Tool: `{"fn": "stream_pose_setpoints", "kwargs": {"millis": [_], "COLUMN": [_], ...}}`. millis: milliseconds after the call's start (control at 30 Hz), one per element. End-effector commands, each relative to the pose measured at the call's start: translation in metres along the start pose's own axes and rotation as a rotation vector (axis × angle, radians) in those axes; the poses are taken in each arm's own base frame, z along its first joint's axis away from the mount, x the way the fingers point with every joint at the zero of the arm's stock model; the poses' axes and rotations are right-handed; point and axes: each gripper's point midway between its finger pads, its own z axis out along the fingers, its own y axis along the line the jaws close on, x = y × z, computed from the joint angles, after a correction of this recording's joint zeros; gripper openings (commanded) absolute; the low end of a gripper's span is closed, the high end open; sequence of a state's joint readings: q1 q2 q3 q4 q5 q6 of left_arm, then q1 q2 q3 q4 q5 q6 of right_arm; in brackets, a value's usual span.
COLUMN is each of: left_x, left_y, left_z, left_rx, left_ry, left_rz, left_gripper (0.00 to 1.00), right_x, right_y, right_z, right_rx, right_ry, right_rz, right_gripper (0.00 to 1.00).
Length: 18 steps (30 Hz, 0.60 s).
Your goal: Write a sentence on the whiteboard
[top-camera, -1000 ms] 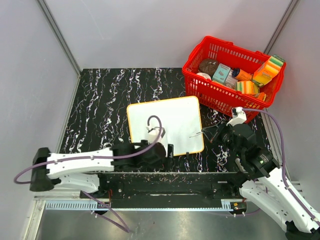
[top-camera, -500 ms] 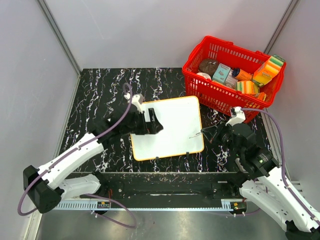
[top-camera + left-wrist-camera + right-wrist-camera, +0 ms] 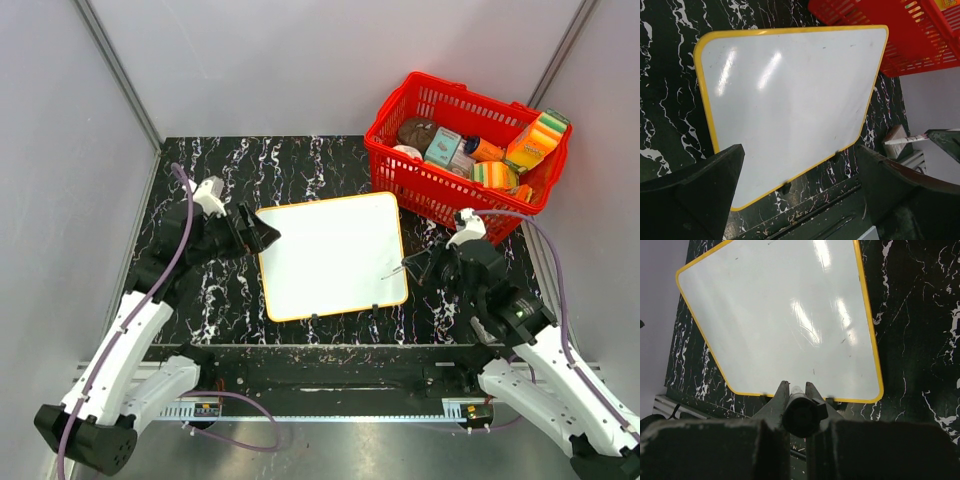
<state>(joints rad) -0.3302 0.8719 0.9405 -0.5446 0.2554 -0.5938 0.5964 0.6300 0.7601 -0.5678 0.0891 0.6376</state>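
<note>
**No word written yet:** the whiteboard [image 3: 333, 255] lies flat and blank on the table [image 3: 250, 160]. Its orange-yellow rim is whole, and only faint smudges and streaks of glare show on its white face.

The right gripper [image 3: 408, 268] is clamped tight on what looks to be a white-barrelled marker [image 3: 801, 412]. The tip reaches out ahead of the jaws over the board's near right edge. Whether the tip touches the surface cannot be told from here.

The left gripper [image 3: 265, 232] hangs with its jaws spread wide and nothing between them. The board's left edge is just ahead of its fingertips, and the rest of the board stretches out in front of and below them.

By my reckoning the task stands at its very start. The pen is in hand and the board is within reach, but the whole sentence is left to write.

The surface under it all is black and stone-patterned, shot through with white veins. Beyond the right jaws, close by the board's far right corner, sits a red basket [image 3: 440, 195] packed with sponges and small packages. Plain pale grey walls [image 3: 300, 60] close in the table at the back and on both sides.
</note>
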Motion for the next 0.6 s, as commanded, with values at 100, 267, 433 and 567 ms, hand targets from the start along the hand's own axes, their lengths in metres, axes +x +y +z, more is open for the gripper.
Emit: {"fn": "stream_pose_setpoints", "kwargs": {"millis": [100,267,433,567], "left_x": [0.013,0.026,0.031,0.021], "left_y": [-0.005,0.006,0.021,0.013], "left_z": [-0.005,-0.007,-0.008,-0.011], "left_rx": [0.106,0.113,0.062,0.131], "left_ry": [-0.026,-0.065,-0.107,-0.199], "left_rz": [0.028,0.047,0.011,0.052], "left_gripper": [0.99,0.99,0.99,0.99], "right_x": [-0.021,-0.01,-0.001,-0.006], "right_y": [0.019,0.02,0.014,0.021], "right_z": [-0.024,-0.031,-0.025,-0.018], "right_rx": [-0.047,-0.081,-0.088,-0.125], "right_ry": [-0.017,0.008,0.012,-0.025], "right_rz": [-0.049,-0.021,-0.021,-0.031], "right_gripper": [0.0,0.0,0.0,0.0]}}
